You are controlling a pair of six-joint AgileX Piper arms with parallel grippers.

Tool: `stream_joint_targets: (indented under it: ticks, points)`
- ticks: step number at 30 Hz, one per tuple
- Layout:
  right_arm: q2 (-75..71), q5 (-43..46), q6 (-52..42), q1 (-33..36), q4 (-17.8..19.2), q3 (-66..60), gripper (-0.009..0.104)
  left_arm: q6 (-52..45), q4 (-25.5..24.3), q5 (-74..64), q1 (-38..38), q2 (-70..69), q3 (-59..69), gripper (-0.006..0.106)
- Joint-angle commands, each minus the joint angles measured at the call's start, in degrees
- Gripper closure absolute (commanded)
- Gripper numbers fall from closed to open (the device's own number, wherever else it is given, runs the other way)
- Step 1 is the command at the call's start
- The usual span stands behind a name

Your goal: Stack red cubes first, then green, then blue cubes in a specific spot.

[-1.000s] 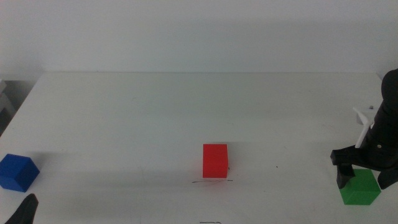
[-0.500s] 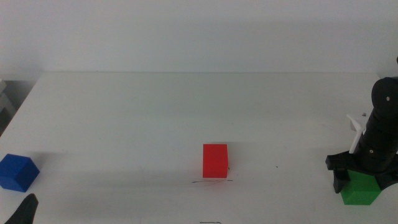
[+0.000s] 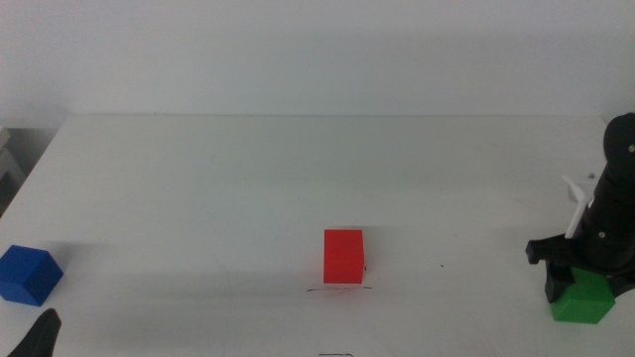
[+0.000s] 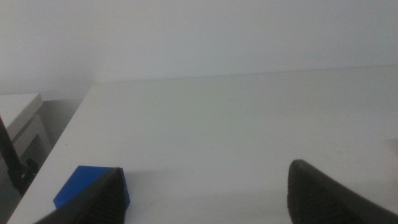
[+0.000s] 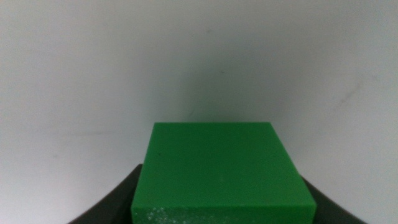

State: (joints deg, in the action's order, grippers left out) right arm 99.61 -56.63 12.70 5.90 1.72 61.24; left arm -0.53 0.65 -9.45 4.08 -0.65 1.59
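The right gripper (image 3: 585, 281) is sitting over the green cube (image 3: 582, 297) at the table's right edge with its jaws on both sides, squeezing or not I cannot tell, because green is going onto the red cube (image 3: 343, 257) next.

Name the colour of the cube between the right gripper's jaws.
Green cube, plain matte; the right wrist view shows it best.

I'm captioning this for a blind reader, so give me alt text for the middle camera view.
At the table's right edge, the right gripper straddles a green cube. A red cube sits mid-table just behind a thin dark scribbled line, and a blue cube rests at the left edge. The left gripper shows only as a dark tip at the bottom left corner.
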Motion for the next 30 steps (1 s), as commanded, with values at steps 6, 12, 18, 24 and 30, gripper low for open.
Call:
stream_joint_targets:
  ticks: [6, 12, 18, 24, 30]
  points:
    - [-7.85, -7.89, 5.13, 1.26, 1.70, 4.36, 0.096, 0.53, 0.59, 4.30, -0.08, -1.48, -0.04, 0.013]
    - [-8.20, -15.72, 7.29, 7.51, 6.39, 12.73, 0.096, 0.53, 0.59, 4.30, -0.08, -1.48, -0.04, 0.013]
    - [-7.97, -17.59, 13.41, 13.26, 7.53, 18.29, 0.096, 0.53, 0.59, 4.30, -0.08, -1.48, -0.04, 0.013]
    - [-7.40, -17.59, 16.98, 19.12, 6.28, 23.04, 0.096, 0.53, 0.59, 4.30, -0.08, -1.48, -0.04, 0.013]
    - [-2.76, -17.63, 19.84, 24.98, 3.56, 29.00, 0.096, 0.53, 0.59, 4.30, -0.08, -1.48, -0.04, 0.013]
